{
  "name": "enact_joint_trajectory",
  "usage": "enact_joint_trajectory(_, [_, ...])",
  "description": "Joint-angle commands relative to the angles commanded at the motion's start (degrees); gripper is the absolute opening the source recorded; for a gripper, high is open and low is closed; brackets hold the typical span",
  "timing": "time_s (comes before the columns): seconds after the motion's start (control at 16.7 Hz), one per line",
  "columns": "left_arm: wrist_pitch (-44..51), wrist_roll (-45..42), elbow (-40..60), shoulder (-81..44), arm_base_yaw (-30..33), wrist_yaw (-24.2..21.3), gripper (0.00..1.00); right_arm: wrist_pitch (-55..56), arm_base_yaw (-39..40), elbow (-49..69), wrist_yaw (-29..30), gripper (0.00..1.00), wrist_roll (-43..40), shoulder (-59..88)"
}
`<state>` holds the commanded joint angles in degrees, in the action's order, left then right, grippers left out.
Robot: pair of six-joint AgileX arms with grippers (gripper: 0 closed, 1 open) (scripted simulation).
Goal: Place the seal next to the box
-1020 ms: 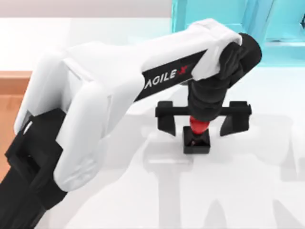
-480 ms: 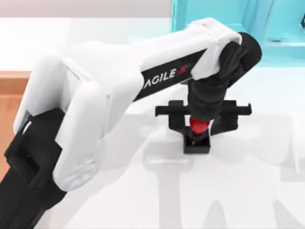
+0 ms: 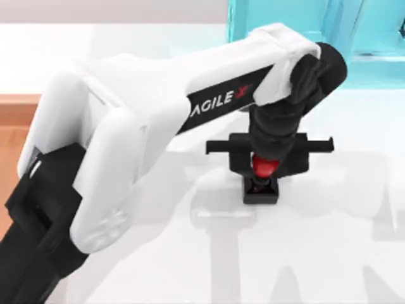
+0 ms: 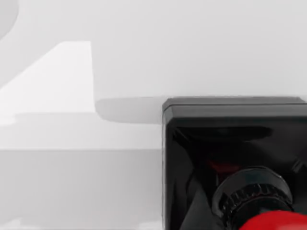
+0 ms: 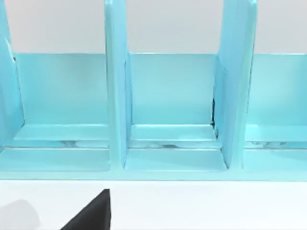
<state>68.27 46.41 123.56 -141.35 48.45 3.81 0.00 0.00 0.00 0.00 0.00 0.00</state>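
The left gripper has its jaws pinched in tight around the red knob of the seal, coming straight down from above, which makes sense since the knob is the only graspable bit. The seal's black base sits flat on the white tabletop, right of centre. The box is way off at the left edge, so a long carry looks likely. Behind is a light blue frame.

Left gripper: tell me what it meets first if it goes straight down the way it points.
The left gripper points down at the small black-based, red-knobbed seal; its fingers already flank the knob, so it would probably meet the seal first.
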Motion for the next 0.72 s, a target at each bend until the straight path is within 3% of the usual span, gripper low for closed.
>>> enact_joint_trajectory(0.42, [0.2, -0.1, 0.1, -0.1, 0.2, 0.0, 0.00, 0.0, 0.0, 0.0, 0.0, 1.00, 0.0, 0.0])
enact_joint_trajectory(0.72, [6.5, 0.1, 6.6, -0.7, 0.3, 0.1, 0.00, 0.0, 0.0, 0.0, 0.0, 1.00, 0.0, 0.0])
